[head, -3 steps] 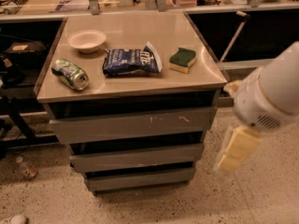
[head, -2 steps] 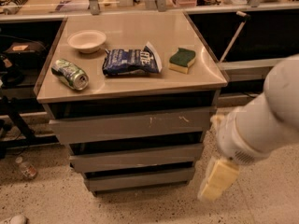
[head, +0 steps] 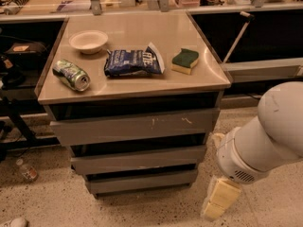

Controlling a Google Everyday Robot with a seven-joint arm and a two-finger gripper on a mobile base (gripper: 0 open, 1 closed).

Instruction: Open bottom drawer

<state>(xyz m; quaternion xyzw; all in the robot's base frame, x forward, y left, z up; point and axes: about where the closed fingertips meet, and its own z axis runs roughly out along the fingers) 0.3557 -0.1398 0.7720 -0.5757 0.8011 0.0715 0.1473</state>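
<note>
Lowest in the frame at the lower right, the cream-yellow gripper (head: 218, 200) hangs just above the speckled terrazzo floor (head: 57, 202), at the end of the thick white rounded robot arm (head: 270, 131) that enters from the right edge; the gripper is open. The plain grey handle-less bottom drawer (head: 142, 181) lies to the left of the gripper at much the same height in the frame, near it but apart from it, its right end the closest part. It is the lowest of three drawer fronts in the one grey cabinet, with a dark gap above it. Over it sits the middle grey drawer front (head: 139, 159), and above that the widest grey drawer front with pale scratch marks (head: 135, 126). At the lower left, one small clear plastic bottle (head: 27, 170) lies on the floor. On the beige flat cabinet top (head: 142, 27) are four things, one of each: a green dented drink can (head: 71, 74) on its side at the left, a dark blue crinkled chip bag (head: 134, 62) in the middle, a green-and-yellow sponge (head: 185, 61) to the right, and farthest, a white shallow round bowl (head: 88, 40) at the upper left.
</note>
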